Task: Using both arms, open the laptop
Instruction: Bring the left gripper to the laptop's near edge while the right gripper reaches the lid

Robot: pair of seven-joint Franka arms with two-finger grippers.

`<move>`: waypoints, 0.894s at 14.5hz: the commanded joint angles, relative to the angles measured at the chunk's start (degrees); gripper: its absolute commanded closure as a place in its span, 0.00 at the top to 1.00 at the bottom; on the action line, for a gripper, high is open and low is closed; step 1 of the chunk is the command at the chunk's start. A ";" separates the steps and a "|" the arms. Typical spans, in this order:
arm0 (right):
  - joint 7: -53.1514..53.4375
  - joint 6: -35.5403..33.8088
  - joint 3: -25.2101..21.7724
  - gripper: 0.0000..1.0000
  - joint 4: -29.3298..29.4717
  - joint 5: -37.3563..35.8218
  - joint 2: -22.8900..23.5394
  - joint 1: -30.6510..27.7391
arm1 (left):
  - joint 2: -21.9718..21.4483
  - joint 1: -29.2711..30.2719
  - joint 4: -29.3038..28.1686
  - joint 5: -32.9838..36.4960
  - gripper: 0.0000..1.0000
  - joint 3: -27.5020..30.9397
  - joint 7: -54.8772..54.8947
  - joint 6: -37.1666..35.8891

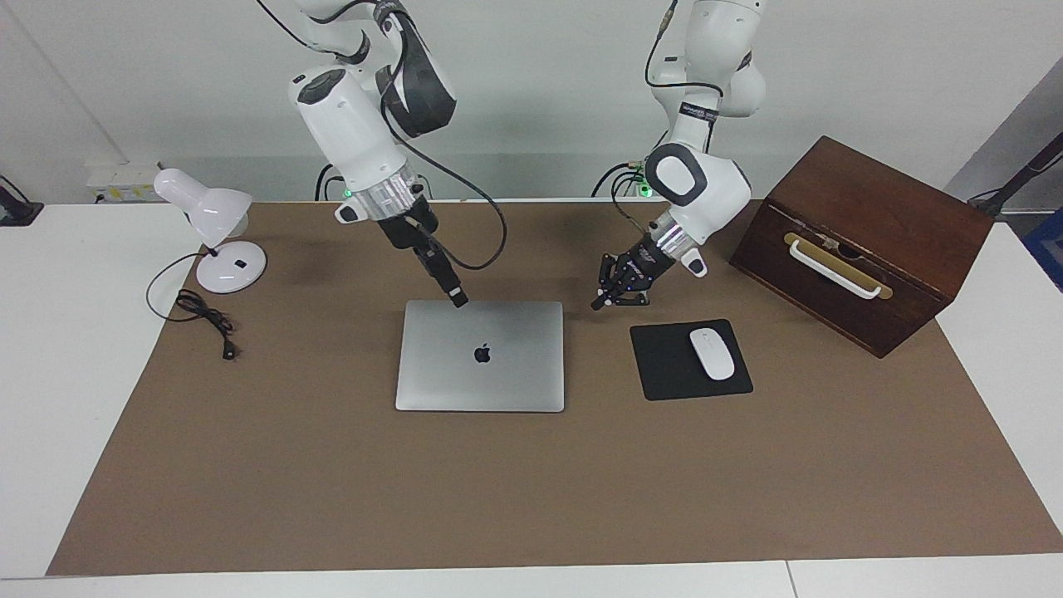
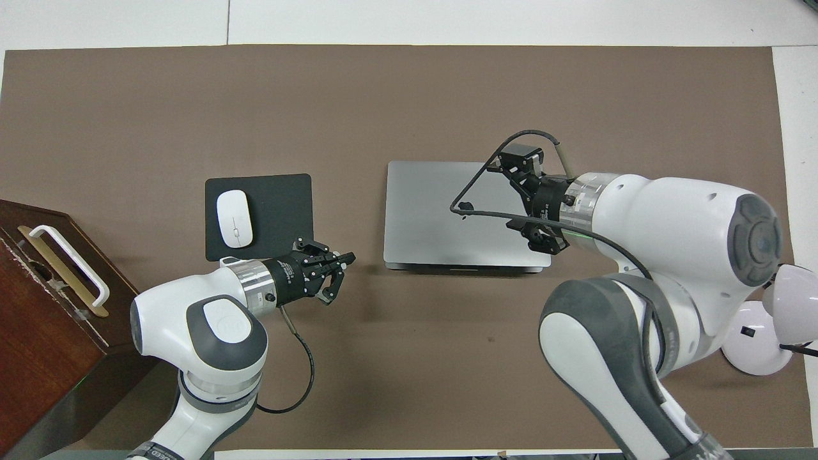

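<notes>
The closed slim silver-grey laptop (image 1: 480, 355) lies mid-surface; the left gripper (image 1: 600, 302), fingers shut and empty, should pin its base while the right gripper (image 1: 458, 299), fingers wide open, lifts the lid's robot-side edge.

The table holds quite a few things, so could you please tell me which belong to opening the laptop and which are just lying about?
For the job:
- laptop, lid shut
- right gripper, over the laptop's edge nearest the robots
- left gripper, shut, beside the laptop

Just lying about:
- mouse on the mouse pad
- wooden box
- desk lamp with its cord
</notes>
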 commanded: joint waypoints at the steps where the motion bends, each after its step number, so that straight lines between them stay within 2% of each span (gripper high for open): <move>1: 3.08 3.40 -1.14 1.00 -4.71 1.06 -2.16 2.24 | 2.84 -4.68 2.31 -10.21 0.00 0.66 9.53 2.81; 13: 3.70 4.98 -1.14 1.00 -13.76 2.38 -3.13 3.83 | 9.18 -9.35 6.35 -14.46 0.00 0.66 12.11 8.09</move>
